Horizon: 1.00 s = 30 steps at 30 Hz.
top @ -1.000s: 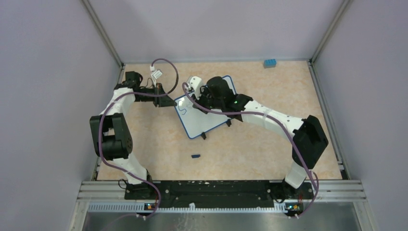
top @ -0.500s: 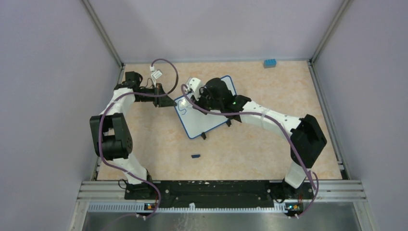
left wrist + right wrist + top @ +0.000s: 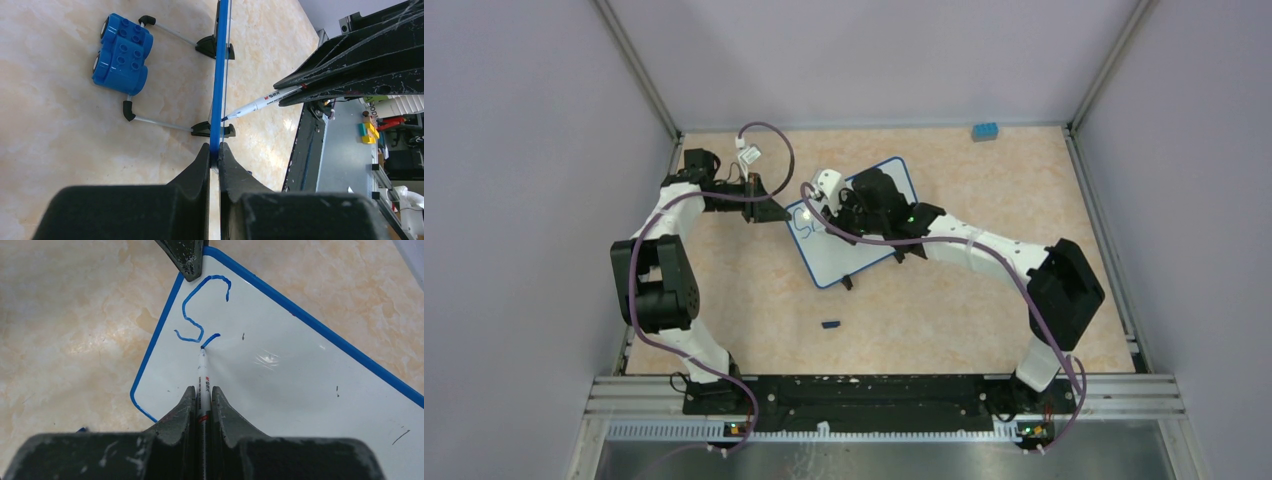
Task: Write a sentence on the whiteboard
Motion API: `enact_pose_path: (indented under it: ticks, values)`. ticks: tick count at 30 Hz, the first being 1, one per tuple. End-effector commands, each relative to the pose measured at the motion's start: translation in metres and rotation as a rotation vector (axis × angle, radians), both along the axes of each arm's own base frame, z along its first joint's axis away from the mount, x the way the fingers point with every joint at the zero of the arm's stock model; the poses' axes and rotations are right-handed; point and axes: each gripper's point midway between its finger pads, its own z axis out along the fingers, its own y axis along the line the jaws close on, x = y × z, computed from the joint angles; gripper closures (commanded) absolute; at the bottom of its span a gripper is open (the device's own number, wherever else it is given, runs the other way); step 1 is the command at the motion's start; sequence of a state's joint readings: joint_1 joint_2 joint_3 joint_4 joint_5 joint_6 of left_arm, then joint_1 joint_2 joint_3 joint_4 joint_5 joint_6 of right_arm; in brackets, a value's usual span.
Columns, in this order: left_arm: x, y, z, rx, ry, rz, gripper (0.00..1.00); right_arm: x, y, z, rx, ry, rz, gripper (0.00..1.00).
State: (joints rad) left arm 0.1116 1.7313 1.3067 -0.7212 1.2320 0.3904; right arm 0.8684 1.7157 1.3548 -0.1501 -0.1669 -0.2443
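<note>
Blue sentence point(image 3: 200, 310) barely begun: right gripper point(image 3: 202, 390), clamping the marker point(image 3: 202, 371), needed light steady pressure; left gripper point(image 3: 215, 151), ten o'clock, pinched the whiteboard point(image 3: 280, 390).

light: bright, even | glare: patch on whiteboard point(image 3: 280, 375) | shadows: soft | foreground: blurred

My claw point(image 3: 202, 391) is clamped on a white marker point(image 3: 202, 371). The marker tip contacts the blue-framed whiteboard point(image 3: 290, 395) at a short stroke beside a blue "S" point(image 3: 185, 308).
</note>
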Motion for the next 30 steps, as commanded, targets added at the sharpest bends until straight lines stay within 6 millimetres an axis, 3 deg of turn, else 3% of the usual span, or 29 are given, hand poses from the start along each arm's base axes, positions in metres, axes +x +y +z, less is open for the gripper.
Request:
enact_pose_path:
  ticks: [1,8,16,22,30]
  values:
    - [-0.003,-0.002,0.017,-0.021,-0.049,-0.011,1.0,0.009,0.002,0.025,0.035,-0.058,-0.025,1.0]
    - [-0.003,-0.002,0.015,-0.02,-0.046,-0.011,1.0,0.023,0.005,0.044,0.074,-0.073,-0.057,1.0]
    - [-0.001,-0.002,0.014,-0.019,-0.043,-0.011,1.0,0.032,0.002,0.043,0.074,-0.066,-0.074,1.0]
    - [0.0,-0.002,0.014,-0.02,-0.044,-0.011,1.0,0.026,-0.003,0.034,0.06,-0.055,-0.061,1.0]
    - [0.0,-0.002,0.015,-0.02,-0.043,-0.011,1.0,0.012,0.006,0.025,0.047,-0.03,-0.01,1.0]
